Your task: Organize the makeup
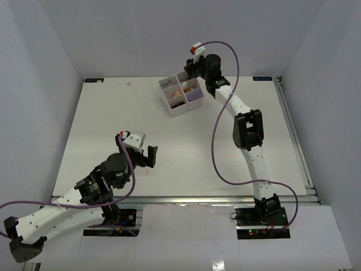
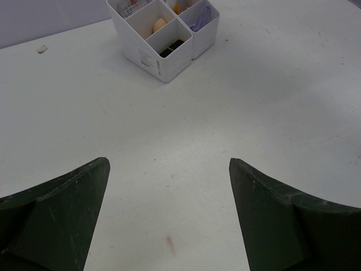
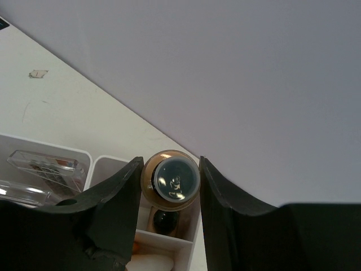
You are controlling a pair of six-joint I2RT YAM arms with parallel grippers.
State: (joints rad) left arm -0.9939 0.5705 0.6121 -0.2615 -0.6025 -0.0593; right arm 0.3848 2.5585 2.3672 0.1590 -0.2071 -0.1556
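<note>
The right gripper [image 3: 170,161] is squeezing the tan bottle [image 3: 170,179] with the dark cap between its two fingers, just over the white box [image 1: 179,110] at the far side of the table [image 1: 113,113]. Inside the box sit a beige sponge [image 2: 159,25] and the clear palette [image 3: 48,166]. The left gripper [image 2: 169,166] is wide open with nothing in it, well away from the box
</note>
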